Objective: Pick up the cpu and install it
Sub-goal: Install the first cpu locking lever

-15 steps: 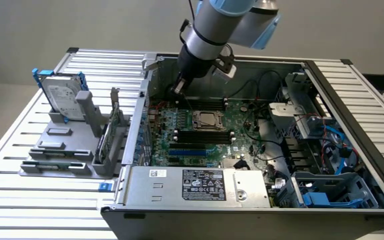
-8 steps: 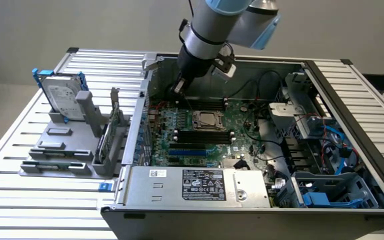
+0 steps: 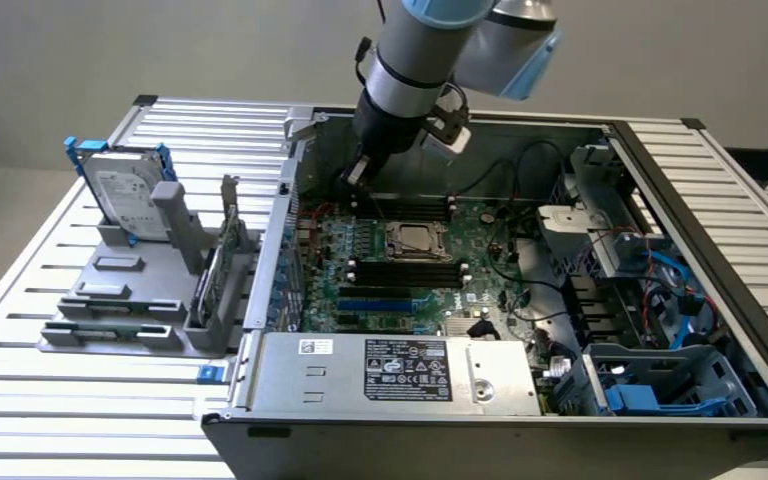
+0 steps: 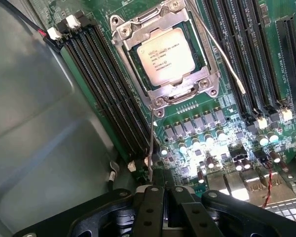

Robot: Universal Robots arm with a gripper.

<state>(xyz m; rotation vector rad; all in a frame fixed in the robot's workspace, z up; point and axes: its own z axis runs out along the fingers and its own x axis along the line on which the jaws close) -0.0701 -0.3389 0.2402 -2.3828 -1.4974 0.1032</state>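
Note:
The cpu is a pale silver square chip with printed text. It lies flat inside the metal-framed socket on the green motherboard, also seen as the cpu in the middle of the open computer case. My gripper is shut, with its dark fingers together. It hangs over the board a short way from the socket, near the back wall of the case. A thin wire lever runs from the socket corner to my fingertips. It is not pinched.
Black memory slots flank the socket. A second wire lever sticks out on its other side. A grey case wall stands close by. The power supply fills the case front. A hard drive stands in a fixture outside.

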